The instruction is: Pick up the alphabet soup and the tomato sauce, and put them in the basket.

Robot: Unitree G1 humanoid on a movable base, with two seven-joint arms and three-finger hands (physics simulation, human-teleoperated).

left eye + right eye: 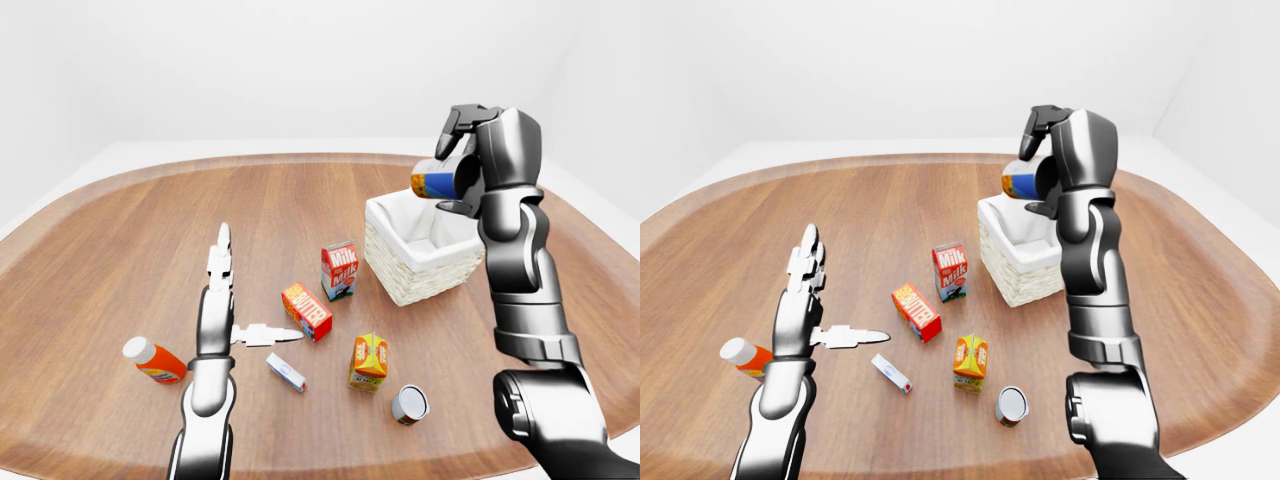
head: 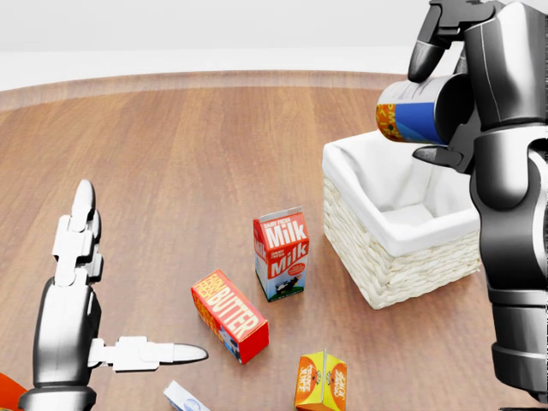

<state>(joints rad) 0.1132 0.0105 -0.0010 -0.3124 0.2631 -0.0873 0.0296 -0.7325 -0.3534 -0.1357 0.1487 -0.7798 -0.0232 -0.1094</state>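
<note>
My right hand [image 2: 431,109] is shut on a can [image 2: 409,114] with a blue, orange and white label; which of the two cans it is I cannot tell. The can lies on its side in the air above the right part of the white-lined wicker basket [image 2: 402,267]. A second can [image 1: 410,403], grey-topped with a reddish side, rests on the table at the bottom of the left-eye view. At the head view's lower left my left hand [image 2: 128,291] hovers flat over the wood, open and holding nothing.
A milk carton [image 2: 281,253], a red butter box [image 2: 229,314] and an orange juice carton [image 2: 321,381] stand left of and below the basket. An orange bottle [image 1: 155,361] and a small white-blue box [image 1: 286,372] lie near my left arm.
</note>
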